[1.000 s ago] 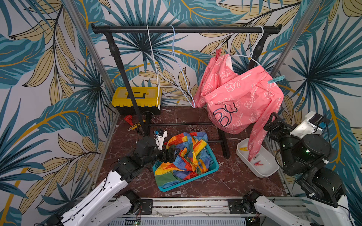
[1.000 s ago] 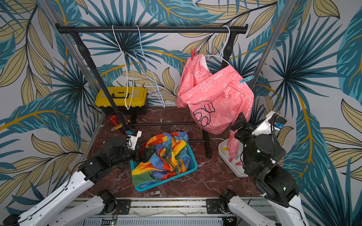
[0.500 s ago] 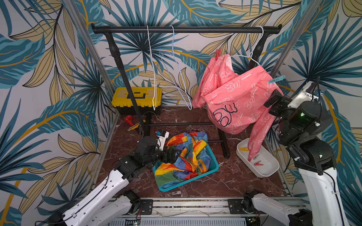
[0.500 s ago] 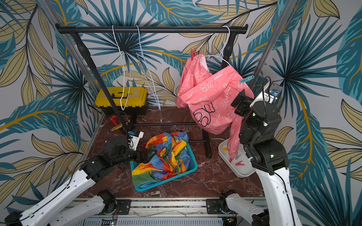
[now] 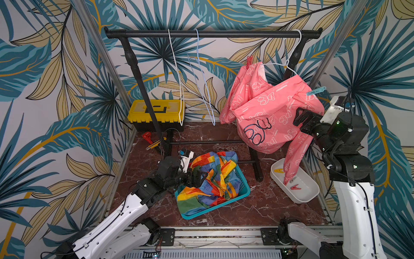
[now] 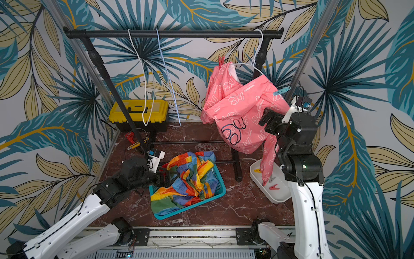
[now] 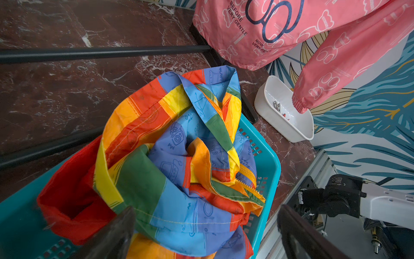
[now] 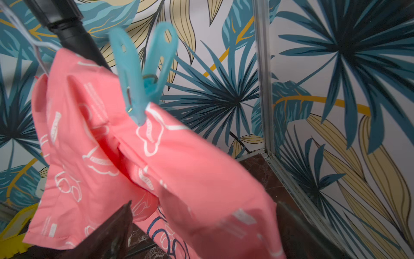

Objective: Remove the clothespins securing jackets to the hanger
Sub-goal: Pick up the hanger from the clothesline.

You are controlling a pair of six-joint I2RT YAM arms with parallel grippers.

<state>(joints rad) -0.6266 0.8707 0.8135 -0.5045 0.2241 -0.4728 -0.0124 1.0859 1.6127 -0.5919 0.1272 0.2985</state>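
The pink jacket (image 5: 264,112) with white bear prints hangs on a white hanger (image 5: 289,65) at the right of the rail. A light blue clothespin (image 5: 315,90) (image 8: 143,74) pins its right shoulder and a red clothespin (image 5: 249,61) pins its left. My right gripper (image 5: 302,117) (image 8: 203,206) is open, just below the blue clothespin, with pink cloth in front of it. The rainbow-striped jacket (image 5: 210,177) lies crumpled in the teal basket (image 5: 242,190). My left gripper (image 5: 197,177) (image 7: 205,213) hangs open over it, holding nothing.
A white tray (image 5: 309,195) at the right holds yellow (image 5: 279,170), red (image 5: 295,187) and grey loose clothespins, and the pink sleeve dangles into it. Two bare hangers (image 5: 177,78) hang on the black rail (image 5: 212,34). A yellow toolbox (image 5: 156,112) and small tools (image 5: 147,136) sit at the back left.
My right arm has moved across to the pink jacket's right shoulder, under the blue clothespin. The left arm has hardly moved.
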